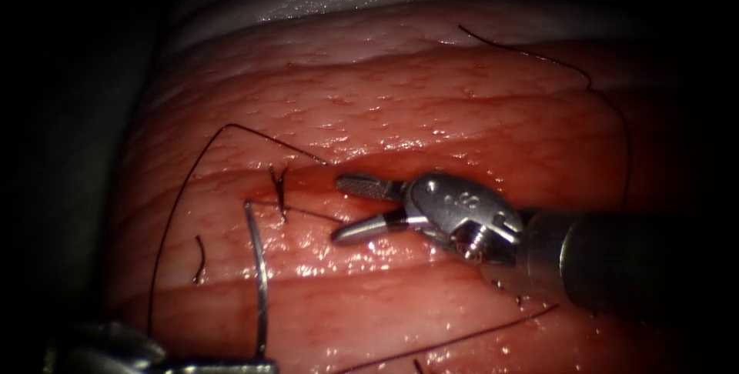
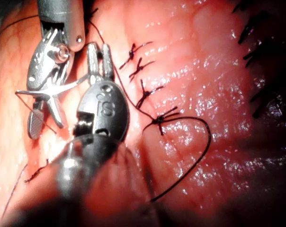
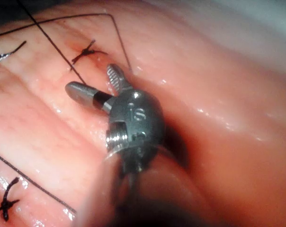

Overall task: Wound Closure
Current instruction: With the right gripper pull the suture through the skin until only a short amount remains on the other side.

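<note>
L tool (image 2: pixel 97 57): jaws together, clamped on the needle (image 1: pixel 260 282) close to one end; cannot tell which end. Needle stands as a steep arc left of the R tool, far end held up in the air above the tissue (image 1: pixel 431 112), seen just left of a knot (image 1: pixel 277 188). Thread (image 1: pixel 177 205) loops wide on the left, and another run crosses from the needle's upper end toward the R tool. R tool (image 1: pixel 350 208): jaws apart, holding nothing, tips just right of the knot and close over the thread run. Judgement: keep the L grip firm so the arc doesn't roll, keep R's open jaws off the knot, and avoid snagging the slack loop. Counts: 1 needle, 2 tools. Knots: 1 in endoscope view, 4 in a row in L wrist view. 1 loose cut end of thread (image 1: pixel 200 260) left of the needle.
</note>
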`<control>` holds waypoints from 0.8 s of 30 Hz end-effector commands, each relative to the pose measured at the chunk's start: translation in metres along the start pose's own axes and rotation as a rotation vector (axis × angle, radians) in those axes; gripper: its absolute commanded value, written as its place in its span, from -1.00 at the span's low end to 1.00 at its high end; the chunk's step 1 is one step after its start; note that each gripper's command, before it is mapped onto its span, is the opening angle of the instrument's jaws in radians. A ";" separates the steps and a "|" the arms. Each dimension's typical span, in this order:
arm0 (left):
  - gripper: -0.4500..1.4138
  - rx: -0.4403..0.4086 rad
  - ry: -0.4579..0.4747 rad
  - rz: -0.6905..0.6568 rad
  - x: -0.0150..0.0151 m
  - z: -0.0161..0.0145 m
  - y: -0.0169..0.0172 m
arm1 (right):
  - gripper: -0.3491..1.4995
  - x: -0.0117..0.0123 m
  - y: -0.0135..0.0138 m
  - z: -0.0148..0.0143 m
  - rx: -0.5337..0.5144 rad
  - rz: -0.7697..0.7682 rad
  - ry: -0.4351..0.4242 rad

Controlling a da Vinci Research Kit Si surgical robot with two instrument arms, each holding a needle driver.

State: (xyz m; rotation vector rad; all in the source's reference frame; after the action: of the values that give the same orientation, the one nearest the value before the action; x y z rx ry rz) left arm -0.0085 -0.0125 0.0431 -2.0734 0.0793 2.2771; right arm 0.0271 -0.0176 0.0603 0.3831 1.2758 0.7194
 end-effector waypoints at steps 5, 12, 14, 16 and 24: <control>-1.00 -0.019 0.018 -0.008 -0.0009 0.0006 -0.0001 | 0.84 -0.0002 -0.0005 0.0010 0.000 -0.019 0.002; -1.00 -0.022 0.023 -0.014 -0.0018 0.0005 -0.0009 | 0.49 -0.0008 -0.0015 0.0011 0.021 -0.043 -0.056; -1.00 -0.022 0.022 -0.015 -0.0016 0.0005 -0.0009 | -0.62 -0.0013 -0.0017 0.0011 0.049 -0.051 -0.078; -1.00 -0.024 0.025 -0.015 -0.0015 0.0004 -0.0008 | -0.82 -0.0016 -0.0017 0.0013 0.049 -0.055 -0.087; -1.00 -0.067 0.085 -0.008 -0.0002 0.0004 -0.0001 | -1.00 -0.0018 -0.0021 0.0014 0.049 0.069 -0.113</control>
State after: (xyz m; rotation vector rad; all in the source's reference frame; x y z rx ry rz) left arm -0.0084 -0.0123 0.0427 -2.2053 -0.0050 2.2132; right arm 0.0280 -0.0201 0.0604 0.5047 1.1745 0.7224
